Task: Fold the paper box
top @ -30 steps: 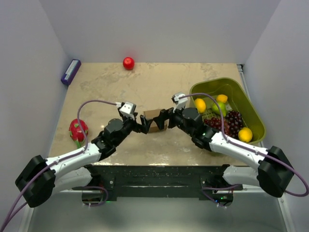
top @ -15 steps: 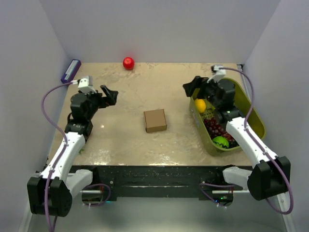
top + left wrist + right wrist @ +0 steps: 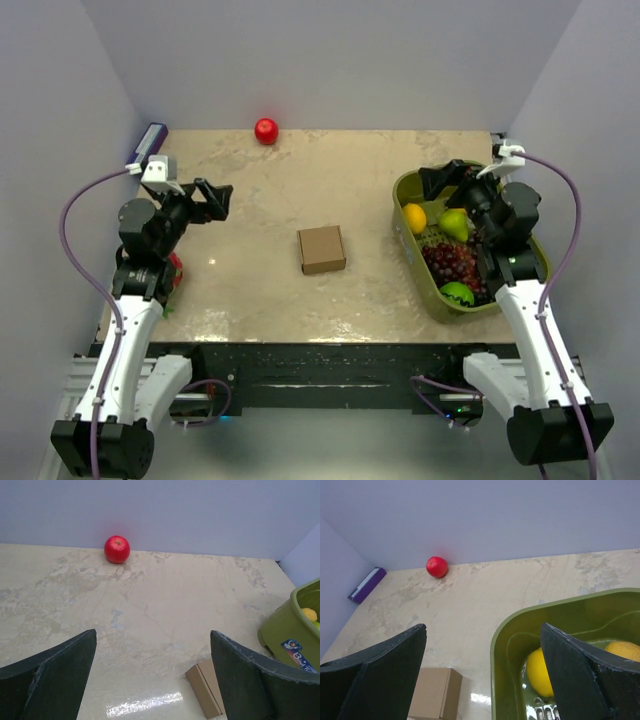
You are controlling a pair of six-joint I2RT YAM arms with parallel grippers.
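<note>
Your box point(image 3: 321, 249) sits folded on the surface point(image 3: 265, 292), well clear of the left gripper point(image 3: 213, 198) and the right gripper point(image 3: 441, 182); both are spread wide, empty.

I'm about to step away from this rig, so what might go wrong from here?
The paper box sits closed with nothing holding it, so its flaps might spring open. The right jaws are open well above the green basket and its yellow fruit; a careless move might bump the rim or knock fruit out.
</note>
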